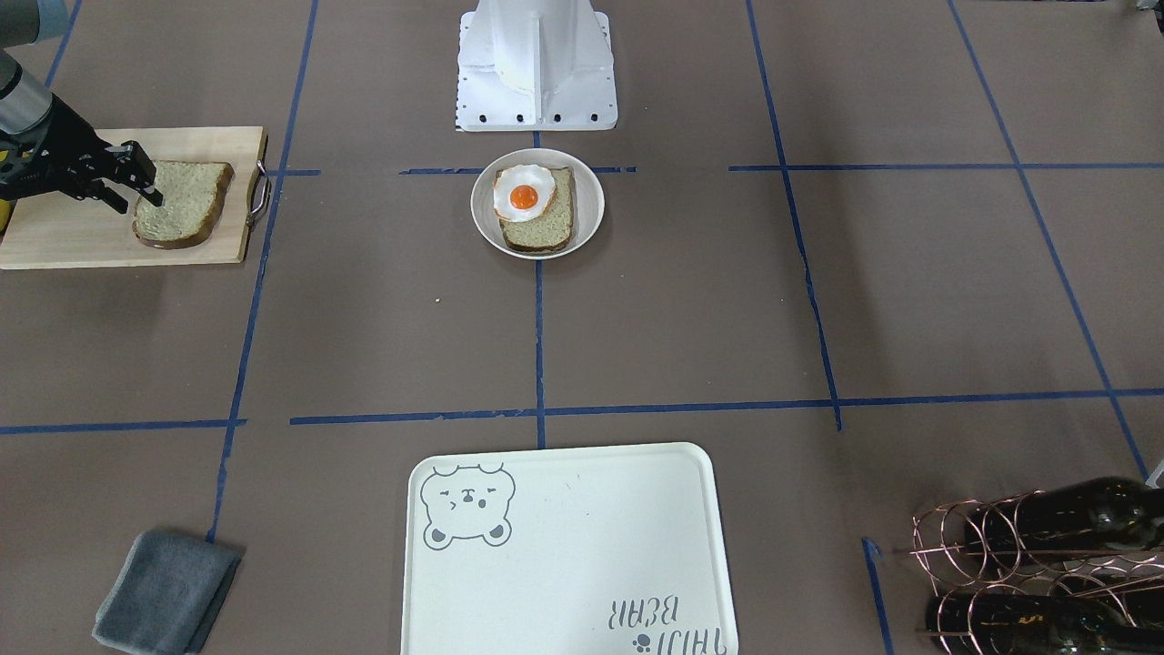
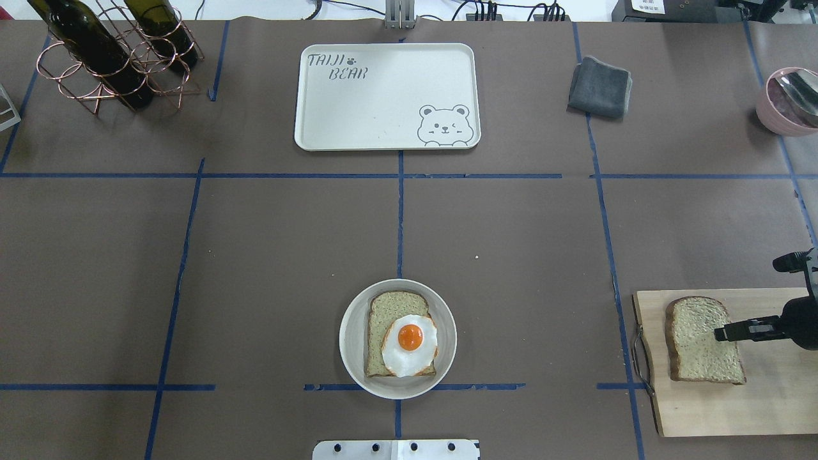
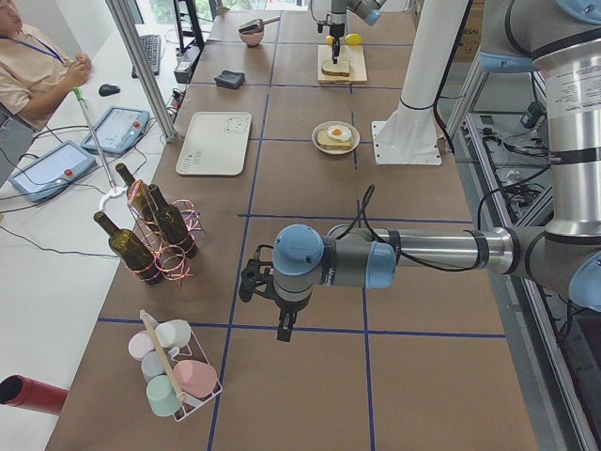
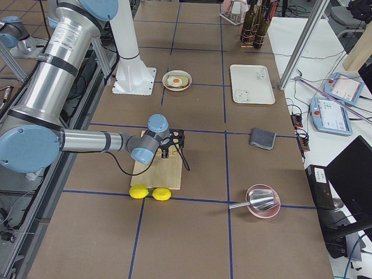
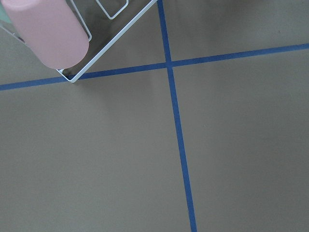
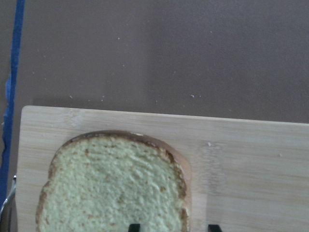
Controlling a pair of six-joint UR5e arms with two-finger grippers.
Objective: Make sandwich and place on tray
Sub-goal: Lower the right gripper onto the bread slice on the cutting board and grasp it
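Top slice [image 2: 703, 338] flat on cutting board [image 2: 767, 409]; other slice [image 2: 383, 316] w/ egg [image 2: 409, 342] on plate [image 2: 353, 345], mid surface [image 2: 511, 255]; tray [image 2: 383, 96] well apart. R pincer [image 6: 174, 227] half open, astride slice's crust edge. L pincer [image 3: 282, 324]: empty, can't tell if open. Prob. light, soft, crushable: pinch crust gently.

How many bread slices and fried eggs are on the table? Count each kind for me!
Bread slices: 2
Fried eggs: 1
Total: 3

Two bread slices [image 2: 705, 340], one egg [image 2: 409, 345], one tray [image 2: 383, 96].
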